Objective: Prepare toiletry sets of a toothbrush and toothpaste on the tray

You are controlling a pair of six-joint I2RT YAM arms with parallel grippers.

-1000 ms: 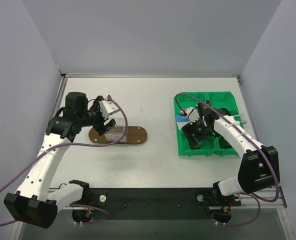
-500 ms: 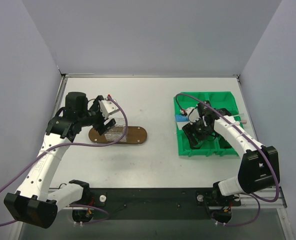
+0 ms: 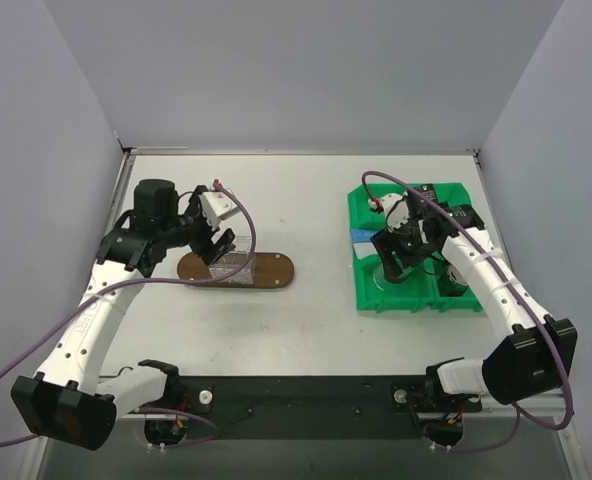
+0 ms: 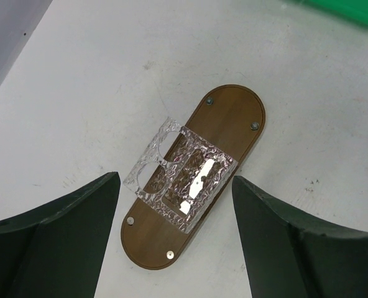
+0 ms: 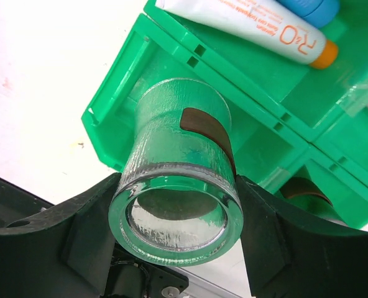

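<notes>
Now holding clear cup (image 5: 174, 186) freshly lifted out of green bin (image 5: 128, 87) at 3 o'clock in right fingers (image 5: 78, 242), left fingers (image 4: 53, 248) wide over tray (image 4: 234, 118) at 9 o'clock, toothpaste (image 5: 252, 22) untouched, no set yet.

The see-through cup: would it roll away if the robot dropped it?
Probably: the cup is round-sided, so lying down it would likely roll. Its shiny wall looks slippery against the right tool. It seems stiff, showing no squashing in the grip.
</notes>
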